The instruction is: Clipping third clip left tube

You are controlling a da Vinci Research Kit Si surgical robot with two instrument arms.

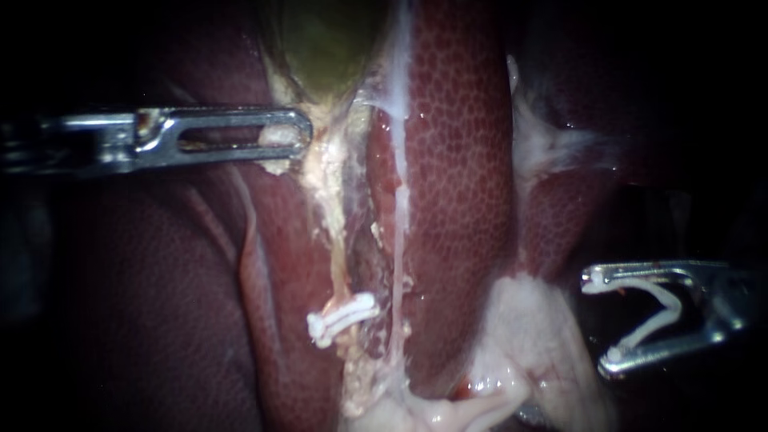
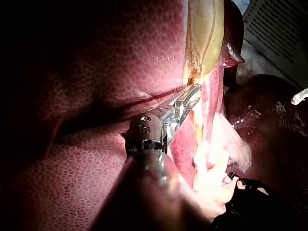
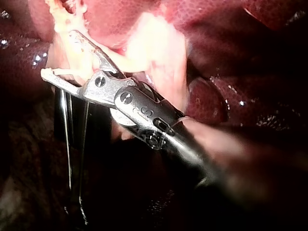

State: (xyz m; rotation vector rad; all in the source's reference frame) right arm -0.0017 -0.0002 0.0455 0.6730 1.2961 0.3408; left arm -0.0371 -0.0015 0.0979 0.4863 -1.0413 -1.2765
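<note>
Starting at the left: our left instrument point(image 1: 302, 136) comes in level, its slotted jaws closed on pale tissue point(image 1: 278, 136) just under the gallbladder point(image 1: 324, 40). The left wrist view shows the same bite at the gallbladder's lower end. Below that grip the left tube point(image 1: 342, 264) runs down beside the liver point(image 1: 456, 160), and two seated clips lie across it, tilted. A thinner whitish strand point(image 1: 398, 240) runs just to its right. Farther right, past the liver lobe and a patch of white tissue, sits our right instrument point(image 1: 600, 324). Its jaws stand wide apart and carry an open clip point(image 1: 674, 304), one leg against each jaw. That clip is well apart from the left tube, level with the seated clips.
</note>
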